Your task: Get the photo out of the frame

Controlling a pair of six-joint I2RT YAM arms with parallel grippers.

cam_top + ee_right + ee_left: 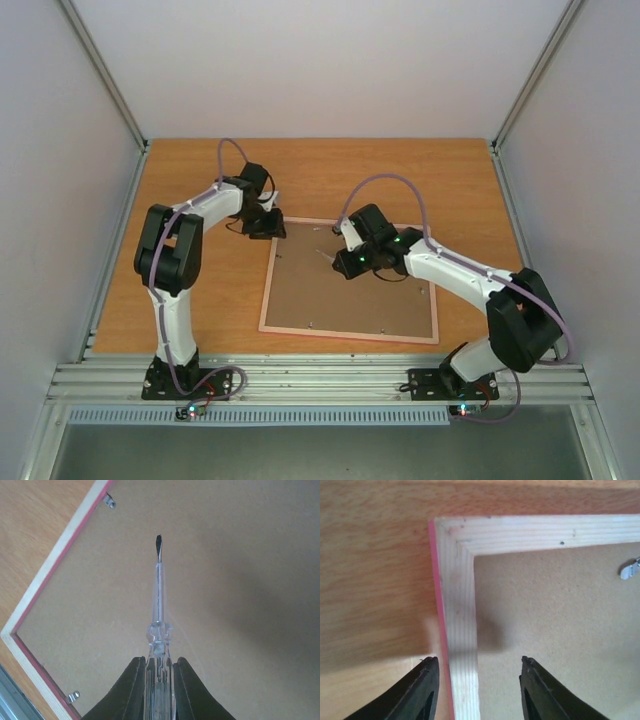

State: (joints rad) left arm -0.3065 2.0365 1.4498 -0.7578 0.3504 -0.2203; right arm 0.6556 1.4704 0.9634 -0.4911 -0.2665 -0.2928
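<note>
The thin pink rectangular picture frame (350, 334) lies face down on the light wooden bench (200, 180), so what shows is its brown fibreboard backing board (340, 300) inside a pale bare-wood rim. The photo is not visible in any view; it is presumably sandwiched under that board, which is why the work starts from the back. The left end effector (477, 662) hangs over the frame's far-left corner with its jaws apart, one on each side of the left rail. That placement looks meant to pin the frame so it cannot slide. Whether the jaws touch the wood I cannot tell. The right end effector (159, 666) is clamped on the clear plastic handle of a flat-bladed screwdriver (159, 595), with the dark tip pointing out over the far-left part of the board. Small metal tabs (109, 501) sit along the rim and hold the board in. The blade is well apart from the nearest one, so the likely next move is to bring it to a tab and turn or pry it. A slip there could gouge the board.
</note>
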